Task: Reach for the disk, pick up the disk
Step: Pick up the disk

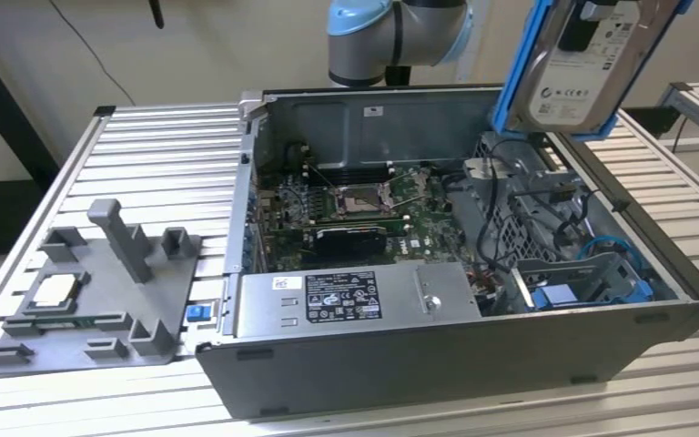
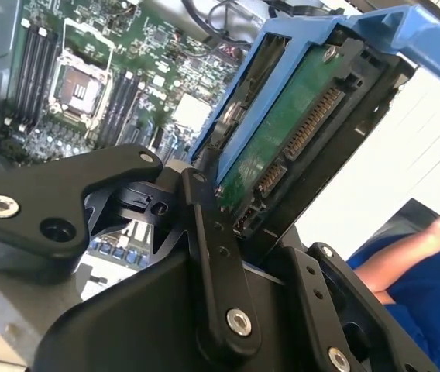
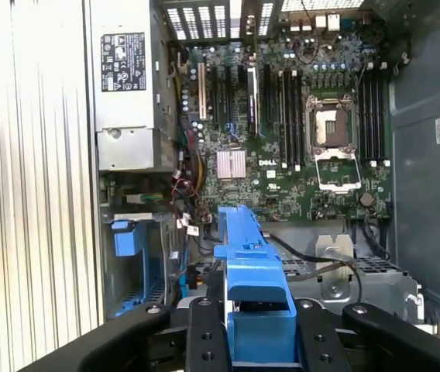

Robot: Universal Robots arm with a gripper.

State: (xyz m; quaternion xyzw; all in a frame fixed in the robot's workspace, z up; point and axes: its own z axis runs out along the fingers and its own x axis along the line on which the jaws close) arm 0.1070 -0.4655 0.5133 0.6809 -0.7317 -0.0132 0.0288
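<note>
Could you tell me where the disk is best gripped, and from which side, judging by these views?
Across its flat faces at the short end. The disk is thin, broad and raised above the computer case, and the gripper already straddles the blue frame edge-on, so the flat sides meet the fingers.

Arm [image 1: 399, 36] raised high, gripper [image 3: 255, 325] clamped shut w/ load.
</note>
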